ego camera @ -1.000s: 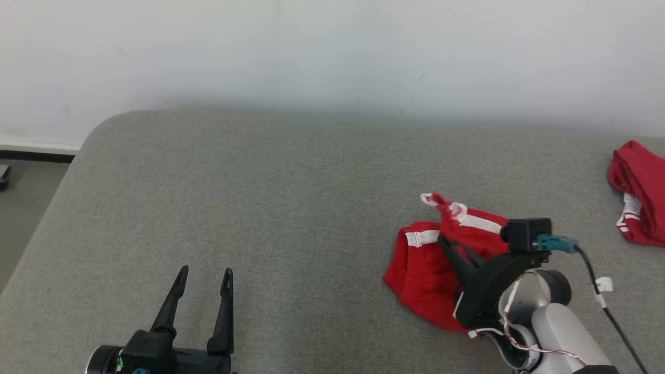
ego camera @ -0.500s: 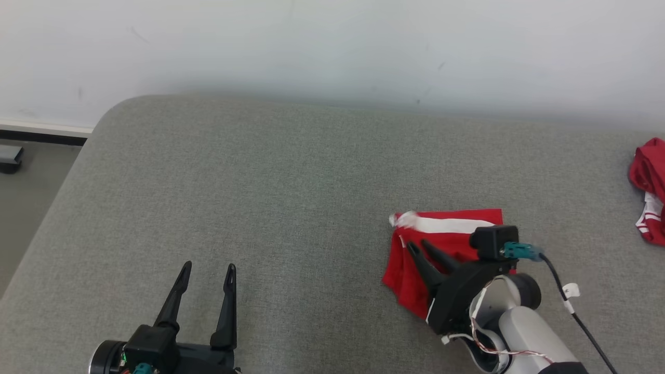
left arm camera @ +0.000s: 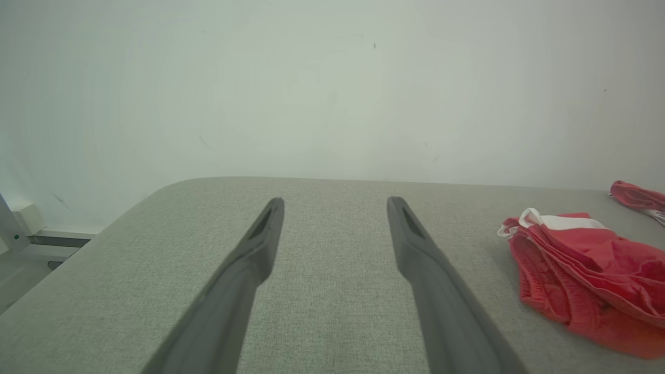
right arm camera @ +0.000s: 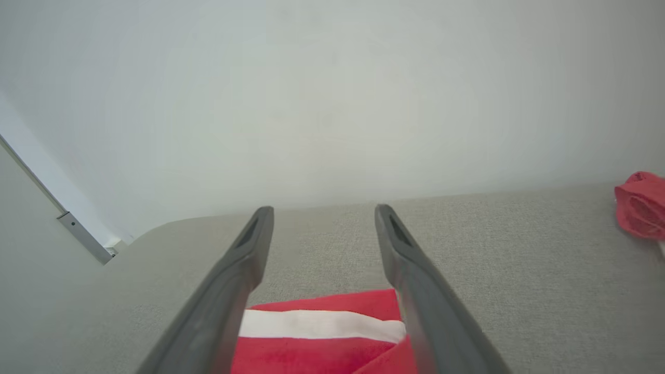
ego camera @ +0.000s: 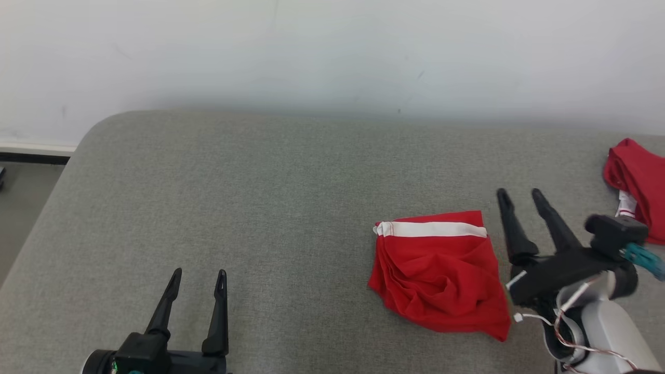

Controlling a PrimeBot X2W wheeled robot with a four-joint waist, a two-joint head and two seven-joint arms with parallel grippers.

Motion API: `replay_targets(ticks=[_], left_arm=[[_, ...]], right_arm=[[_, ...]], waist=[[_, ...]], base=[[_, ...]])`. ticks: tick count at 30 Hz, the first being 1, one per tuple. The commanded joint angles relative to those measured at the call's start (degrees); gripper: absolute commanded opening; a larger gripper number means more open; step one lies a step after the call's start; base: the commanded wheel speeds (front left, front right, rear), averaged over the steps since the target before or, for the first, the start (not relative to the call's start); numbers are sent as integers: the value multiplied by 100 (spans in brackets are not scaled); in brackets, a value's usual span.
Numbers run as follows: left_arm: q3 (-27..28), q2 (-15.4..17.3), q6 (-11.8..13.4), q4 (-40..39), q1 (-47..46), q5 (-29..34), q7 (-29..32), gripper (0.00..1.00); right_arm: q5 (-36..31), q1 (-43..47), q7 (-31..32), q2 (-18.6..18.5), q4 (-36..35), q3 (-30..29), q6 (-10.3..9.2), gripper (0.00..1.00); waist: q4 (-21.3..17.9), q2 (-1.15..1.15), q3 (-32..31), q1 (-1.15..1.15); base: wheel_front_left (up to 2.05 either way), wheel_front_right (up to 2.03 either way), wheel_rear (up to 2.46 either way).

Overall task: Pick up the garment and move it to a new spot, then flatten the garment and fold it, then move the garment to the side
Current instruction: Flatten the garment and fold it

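Where the grey padded surface (ego camera: 286, 176) stretched before the robot: one red garment (ego camera: 439, 275), folded, lying free.
Nearest, at lower left, the left gripper (ego camera: 200, 271) rested with fingers spread and nothing between them, well apart from the cloth. Right of centre lay the garment, rumpled at its near side, a white band along its far edge. Just beside its right edge, the right gripper (ego camera: 518, 193) hovered, fingers parted, holding nothing. Farther right sat a second red cloth (ego camera: 636, 176); behind all, a pale wall (ego camera: 332, 52).
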Motion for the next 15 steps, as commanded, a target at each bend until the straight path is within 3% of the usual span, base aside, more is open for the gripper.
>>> replay_targets(ticks=[1,7,15], left_arm=[[26,-7,19,-30,74,-8,-18,100],[101,6,8,-76,97,46,-18,100],[102,4,-12,-94,110,73,-18,100]], right_arm=[[-13,132,-62,8,-86,-78,-17,100],[-235,706,-386,98,-617,-470,-17,100],[-521,1609,-1020,530,-1089,-722,-17,100]], waist=[[-51,-1,-31,0],[-173,-1,-38,0],[-242,-1,-24,0]], base=[[0,0,0],[0,0,0],[0,0,0]])
